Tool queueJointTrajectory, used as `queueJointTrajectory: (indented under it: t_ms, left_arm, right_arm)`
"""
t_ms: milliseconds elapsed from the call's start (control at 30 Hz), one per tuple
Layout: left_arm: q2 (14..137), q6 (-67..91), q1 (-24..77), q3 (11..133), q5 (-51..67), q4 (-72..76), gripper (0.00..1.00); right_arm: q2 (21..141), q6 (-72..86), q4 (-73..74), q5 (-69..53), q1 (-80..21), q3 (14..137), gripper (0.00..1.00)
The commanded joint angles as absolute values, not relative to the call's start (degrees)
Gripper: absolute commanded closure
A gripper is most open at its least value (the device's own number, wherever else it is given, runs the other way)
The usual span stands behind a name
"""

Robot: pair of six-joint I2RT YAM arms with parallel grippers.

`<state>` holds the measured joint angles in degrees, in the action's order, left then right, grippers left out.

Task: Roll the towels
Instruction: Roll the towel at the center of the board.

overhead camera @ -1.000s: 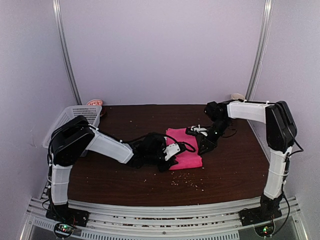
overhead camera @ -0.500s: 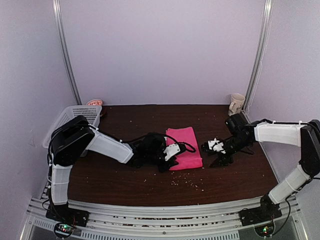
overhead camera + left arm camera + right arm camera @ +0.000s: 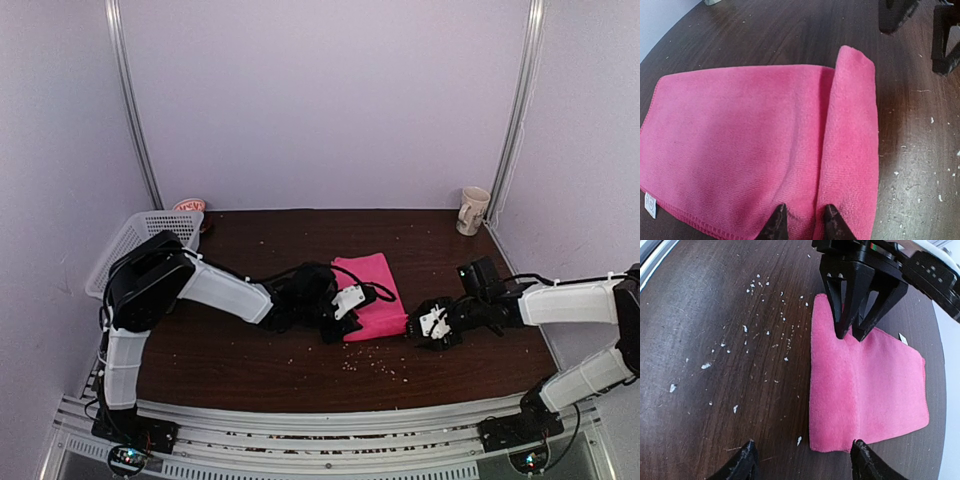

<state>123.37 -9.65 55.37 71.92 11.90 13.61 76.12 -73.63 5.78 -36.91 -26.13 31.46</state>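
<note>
A plain pink towel (image 3: pixel 372 285) lies flat at the middle of the dark table. Its near long edge is turned over into a narrow fold (image 3: pixel 852 135). My left gripper (image 3: pixel 343 322) sits low at the fold's left end, part open on the pink towel (image 3: pixel 755 135), with cloth between the two tips (image 3: pixel 805 222). The right wrist view shows that same gripper (image 3: pixel 851 332) part open at the fold from above. My right gripper (image 3: pixel 422 330) hovers just off the fold's right end, open wide (image 3: pixel 804 460), nothing between its fingers. The towel (image 3: pixel 875 375) ends just ahead of them.
A white lattice basket (image 3: pixel 150 235) stands at the back left with a red and white object (image 3: pixel 189 205) behind it. A cream mug (image 3: pixel 472 210) is at the back right corner. Pale crumbs (image 3: pixel 375 365) dot the wood near the towel's front.
My right arm has swung from over the towel's far right side to above the table off its near right end, and its jaws have opened. The left gripper has stayed put.
</note>
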Motion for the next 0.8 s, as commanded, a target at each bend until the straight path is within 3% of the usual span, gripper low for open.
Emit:
queueJointTrajectory:
  t_ms: [0,267,767]
  left_arm:
    - [125.94,-8.59,55.02,72.11,12.88,9.07,0.74]
    - [125.63,-8.52,54.59,71.91,12.93,8.62,0.74]
    - [124.87,-8.38,53.96,70.93,13.18,8.96,0.74]
  right_arm:
    - [77.22,-72.41,-5.53,-27.52,-30.84,30.21,0.37]
    - [82.70,-70.41,-10.24,-16.05,-35.89,31.00,0.43]
    - [88.02,-71.56,-11.05,-8.66,-37.99,31.22,0.51]
